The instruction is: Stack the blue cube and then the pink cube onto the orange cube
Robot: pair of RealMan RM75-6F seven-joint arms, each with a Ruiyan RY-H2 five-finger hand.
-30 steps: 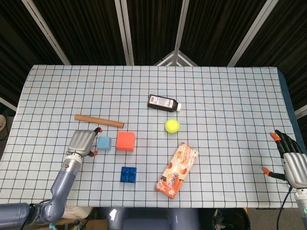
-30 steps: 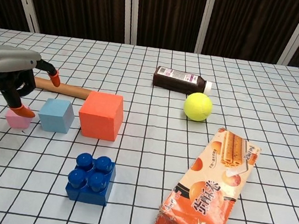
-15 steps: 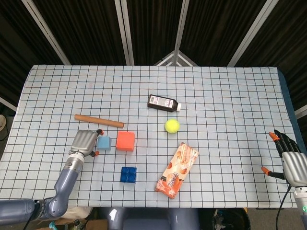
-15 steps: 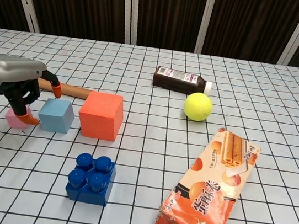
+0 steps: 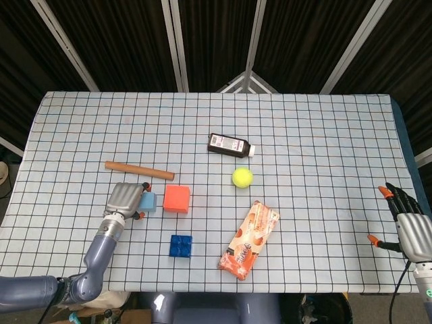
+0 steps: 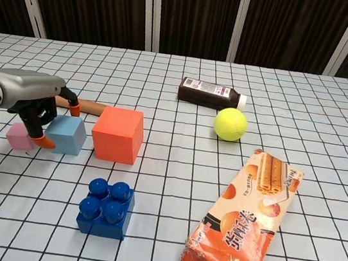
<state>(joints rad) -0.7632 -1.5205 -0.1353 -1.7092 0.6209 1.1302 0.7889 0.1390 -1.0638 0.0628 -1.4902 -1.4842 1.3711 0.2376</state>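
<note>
Reaching with my left robot hand (image 6: 32,101), fingers spread and straddling the blue cube (image 6: 66,134) without gripping, I see the orange cube (image 6: 117,135) just to its right and the pink cube (image 6: 19,136) just left.

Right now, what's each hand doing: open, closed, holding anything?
Left hand: fingers spread around the blue cube, not yet clearly gripping it; open.
Right hand: open, fingers apart, holding nothing.
</note>
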